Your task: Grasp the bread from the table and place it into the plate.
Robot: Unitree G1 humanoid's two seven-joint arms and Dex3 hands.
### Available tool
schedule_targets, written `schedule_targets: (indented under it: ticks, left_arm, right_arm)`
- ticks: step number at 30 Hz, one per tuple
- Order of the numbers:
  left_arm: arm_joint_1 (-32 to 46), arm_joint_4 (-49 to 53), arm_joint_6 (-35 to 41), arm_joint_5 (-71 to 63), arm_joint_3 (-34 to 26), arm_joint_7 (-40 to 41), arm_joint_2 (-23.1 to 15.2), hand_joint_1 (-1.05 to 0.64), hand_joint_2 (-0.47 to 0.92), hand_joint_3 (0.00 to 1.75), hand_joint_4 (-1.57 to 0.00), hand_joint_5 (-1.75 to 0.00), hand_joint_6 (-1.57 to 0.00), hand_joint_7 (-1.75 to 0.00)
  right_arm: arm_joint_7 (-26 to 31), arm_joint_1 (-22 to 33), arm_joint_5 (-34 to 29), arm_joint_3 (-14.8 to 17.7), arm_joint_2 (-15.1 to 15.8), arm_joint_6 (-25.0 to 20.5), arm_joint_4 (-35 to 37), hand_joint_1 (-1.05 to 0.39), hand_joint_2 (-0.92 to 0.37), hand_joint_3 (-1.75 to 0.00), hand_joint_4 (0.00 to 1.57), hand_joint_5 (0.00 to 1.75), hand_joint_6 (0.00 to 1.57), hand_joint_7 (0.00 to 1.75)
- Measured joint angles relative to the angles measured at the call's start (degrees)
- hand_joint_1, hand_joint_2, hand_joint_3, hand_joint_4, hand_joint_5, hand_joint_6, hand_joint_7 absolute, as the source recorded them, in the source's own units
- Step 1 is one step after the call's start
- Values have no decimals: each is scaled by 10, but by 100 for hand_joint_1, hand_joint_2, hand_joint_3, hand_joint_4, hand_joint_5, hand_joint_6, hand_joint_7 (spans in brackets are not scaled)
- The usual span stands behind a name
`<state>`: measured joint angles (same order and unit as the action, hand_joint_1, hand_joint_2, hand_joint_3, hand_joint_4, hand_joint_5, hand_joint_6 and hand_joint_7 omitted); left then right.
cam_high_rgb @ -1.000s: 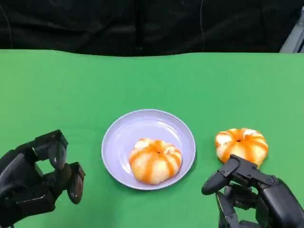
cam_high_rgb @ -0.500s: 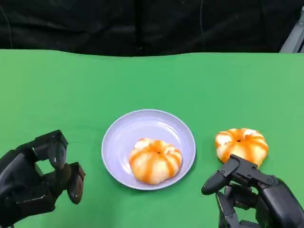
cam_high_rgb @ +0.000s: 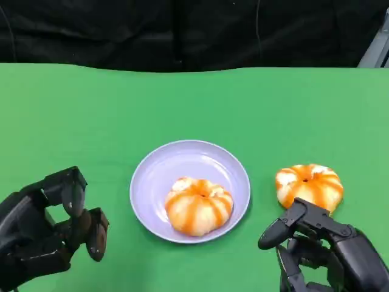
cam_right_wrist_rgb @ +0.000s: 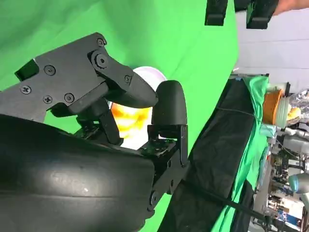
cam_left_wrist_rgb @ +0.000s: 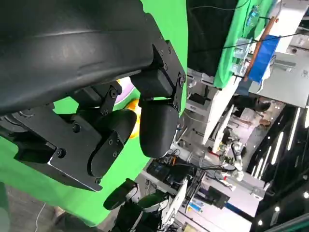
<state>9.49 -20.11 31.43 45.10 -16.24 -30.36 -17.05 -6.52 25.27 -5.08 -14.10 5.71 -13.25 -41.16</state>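
A lilac plate [cam_high_rgb: 159, 176] sits mid-table with one orange-striped round bread [cam_high_rgb: 198, 205] in its near right part. A second orange-striped bread [cam_high_rgb: 309, 185] lies on the green cloth right of the plate. My right hand [cam_high_rgb: 322, 249] hovers just in front of that bread, fingers apart, holding nothing. My left hand [cam_high_rgb: 51, 225] is at the near left, well clear of the plate, fingers apart and empty. In the right wrist view a bread [cam_right_wrist_rgb: 126, 121] and the plate [cam_right_wrist_rgb: 149, 73] show past the fingers [cam_right_wrist_rgb: 166, 104]. In the left wrist view a sliver of plate [cam_left_wrist_rgb: 126, 88] shows behind the fingers [cam_left_wrist_rgb: 157, 128].
The green table [cam_high_rgb: 194, 103] runs back to a black curtain [cam_high_rgb: 182, 30]. A grey metal frame [cam_high_rgb: 375, 52] stands at the far right corner. Open cloth lies behind the plate and to both sides.
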Motion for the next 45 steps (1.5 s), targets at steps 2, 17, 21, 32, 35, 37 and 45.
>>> schedule_targets:
  ticks: [2,17,21,32,35,37,45]
  left_arm:
    - [0,0,0,0,0,0,0,-4,49,144,-89,-175,-81,-169]
    - [1,0,-2,-8,7,0,4,-5,47,147,-89,-175,-80,-172]
    - [1,0,-2,-8,7,0,5,-5,47,148,-89,-175,-79,-172]
    - [1,0,-2,-8,7,0,6,-4,46,149,-89,-175,-80,-172]
    - [1,0,-2,-8,7,0,8,-4,46,149,-89,-175,-80,-172]
    - [1,0,-2,-8,7,0,8,-4,46,150,-89,-175,-80,-172]
    - [1,0,-2,-8,7,0,8,-4,45,150,-89,-175,-80,-172]
  right_arm:
    - [0,0,0,0,0,0,0,-7,-66,-102,76,175,71,147]
    - [0,1,1,3,0,11,3,-6,-66,-101,77,175,71,145]
    - [0,1,1,3,0,12,3,-6,-66,-100,77,175,72,145]
    - [-1,1,1,4,0,14,5,-6,-67,-100,77,175,72,145]
    - [-1,1,1,4,0,14,6,-6,-67,-100,77,175,72,145]
    - [-1,1,1,4,0,14,6,-6,-67,-100,77,175,72,145]
    - [-1,1,2,5,0,15,7,-6,-67,-99,77,175,72,145]
